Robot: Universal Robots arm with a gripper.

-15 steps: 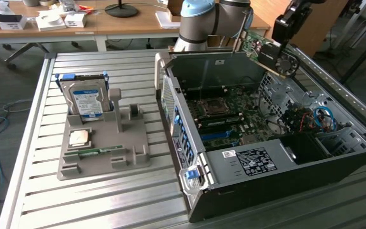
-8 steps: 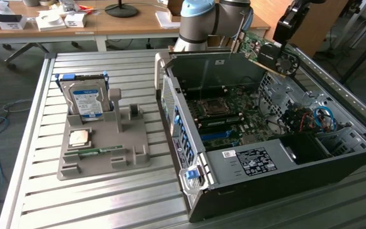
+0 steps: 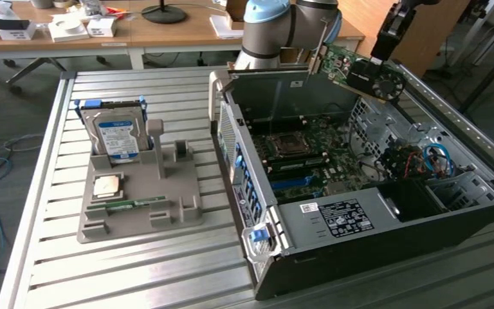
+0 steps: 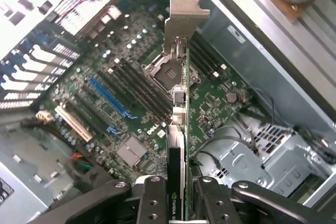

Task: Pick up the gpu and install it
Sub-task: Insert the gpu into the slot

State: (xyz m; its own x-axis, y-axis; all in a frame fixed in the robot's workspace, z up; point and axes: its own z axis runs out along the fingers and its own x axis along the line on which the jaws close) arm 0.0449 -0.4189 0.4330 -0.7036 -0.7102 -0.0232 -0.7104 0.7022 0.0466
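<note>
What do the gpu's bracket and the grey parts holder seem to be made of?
The bracket of the gpu looks like bare sheet metal: silvery, thin, with light glare. The grey parts holder seems matte plastic, possibly moulded or printed: dull, uniform colour, no shine.

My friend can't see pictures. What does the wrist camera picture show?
The jaws are shut on the gpu, seen edge-on with its silvery bracket pointing away, held over a green motherboard inside an open computer case.

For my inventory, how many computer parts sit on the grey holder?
3: a hard drive standing at the grey holder's far end, a processor chip flat mid-holder, a memory stick nearer the camera. More could hide behind the drive.
</note>
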